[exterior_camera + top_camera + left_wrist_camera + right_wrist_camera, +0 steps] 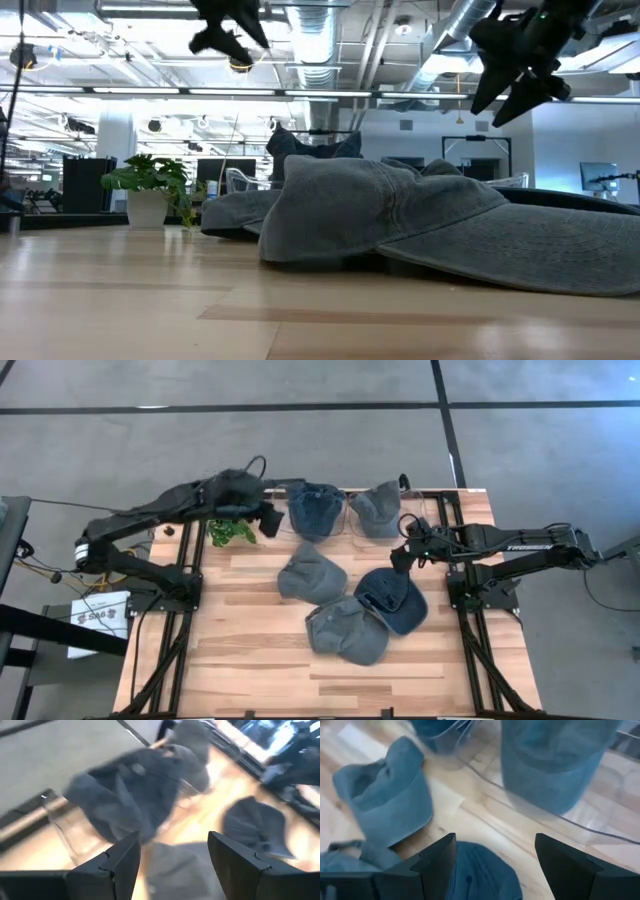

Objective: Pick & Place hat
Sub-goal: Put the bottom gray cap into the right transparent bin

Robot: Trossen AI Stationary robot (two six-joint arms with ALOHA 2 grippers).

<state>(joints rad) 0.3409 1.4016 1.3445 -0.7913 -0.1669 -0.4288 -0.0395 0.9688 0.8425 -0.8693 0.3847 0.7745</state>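
Note:
Three denim caps lie on the wooden table: a grey one (311,573) in the middle, a grey one (347,628) nearer the front, and a dark blue one (392,600) to the right. Two more caps sit in clear bins at the far edge: a blue one (315,510) and a grey one (377,508). My left gripper (268,520) is open and empty, in the air just left of the blue cap's bin. My right gripper (402,555) is open and empty, above the table between the dark blue cap and the grey cap's bin.
A small potted plant (231,532) stands at the table's far left, beside my left gripper. Black frame rails run along both table sides (470,610). Bare wood lies at the near part of the table (260,670).

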